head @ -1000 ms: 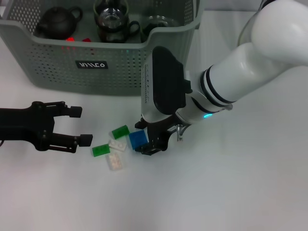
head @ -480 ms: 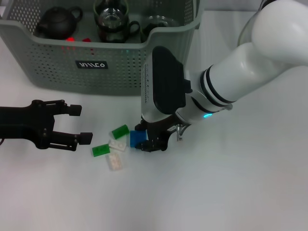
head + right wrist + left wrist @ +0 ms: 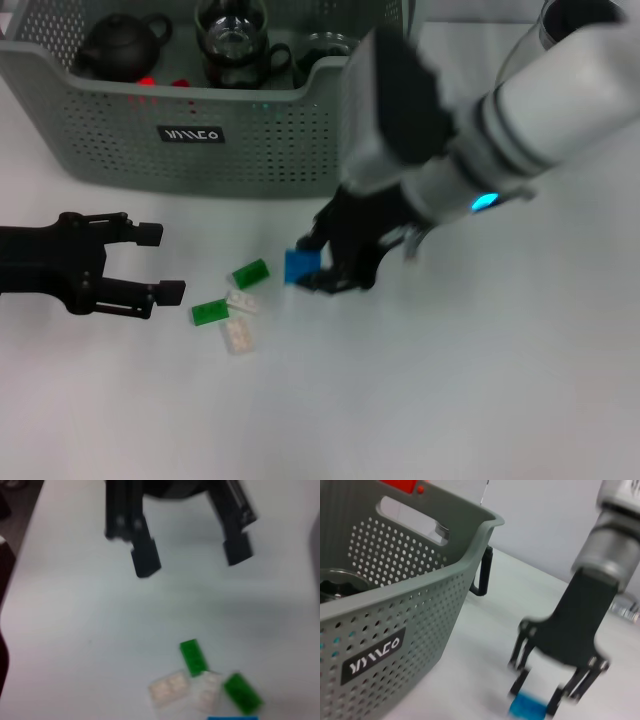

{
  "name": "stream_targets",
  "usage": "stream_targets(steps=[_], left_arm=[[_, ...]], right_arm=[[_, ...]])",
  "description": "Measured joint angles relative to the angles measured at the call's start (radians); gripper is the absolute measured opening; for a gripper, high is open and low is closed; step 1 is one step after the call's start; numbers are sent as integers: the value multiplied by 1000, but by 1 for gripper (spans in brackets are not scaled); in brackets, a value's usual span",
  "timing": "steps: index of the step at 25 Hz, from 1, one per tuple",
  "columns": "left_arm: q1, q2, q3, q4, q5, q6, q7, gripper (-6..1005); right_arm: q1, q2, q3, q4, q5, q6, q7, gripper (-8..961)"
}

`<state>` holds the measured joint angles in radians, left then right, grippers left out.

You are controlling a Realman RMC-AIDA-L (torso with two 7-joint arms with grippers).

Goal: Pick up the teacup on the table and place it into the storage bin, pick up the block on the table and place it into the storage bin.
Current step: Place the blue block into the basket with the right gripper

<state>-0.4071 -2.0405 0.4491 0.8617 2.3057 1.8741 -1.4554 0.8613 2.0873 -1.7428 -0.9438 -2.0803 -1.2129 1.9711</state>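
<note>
Head view: my right gripper (image 3: 318,268) is clamped on the blue block (image 3: 301,265), just off the table.

I judge the lift has started; I should raise it clear of the rim before swinging to the bin (image 3: 250,150) just behind the gripper, which holds a teapot (image 3: 120,45) and cups (image 3: 232,40). Two green bricks (image 3: 250,273) and pale ones (image 3: 238,335) lie beside it toward my left gripper (image 3: 150,262), which waits spread wide, empty.

My storage bin (image 3: 250,150) is matt perforated plastic. The blue block (image 3: 302,265) looks smooth plastic. The table (image 3: 480,380) is smooth, matt white.
</note>
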Motion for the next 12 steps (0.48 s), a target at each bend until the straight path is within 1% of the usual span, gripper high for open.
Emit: stream_targets(steps=[1,3,5,7,9,12], left_arm=[[1,0,0,0,1,-1,0,875],[3,0,-1,1,1,-2,0,875],[3,0,-1,2,1,-4,-1,874],[3,0,-1,2,1,-5,-1,874],[4,0,-1,2,1,-5,-1,874],[4,0,-1,2,1,-5,-1,873]], right_arm=[[-32,4,75,-92,-54,-84,24,415],[-70,9,184,-226,-111,-217,58,415],[-90,10,295,-360,-122,-361,92,415],[-89,9,394,-462,-105,-488,123,415],[-71,9,494,-545,-81,-589,155,415],[-22,8,621,-599,-47,-696,182,414]])
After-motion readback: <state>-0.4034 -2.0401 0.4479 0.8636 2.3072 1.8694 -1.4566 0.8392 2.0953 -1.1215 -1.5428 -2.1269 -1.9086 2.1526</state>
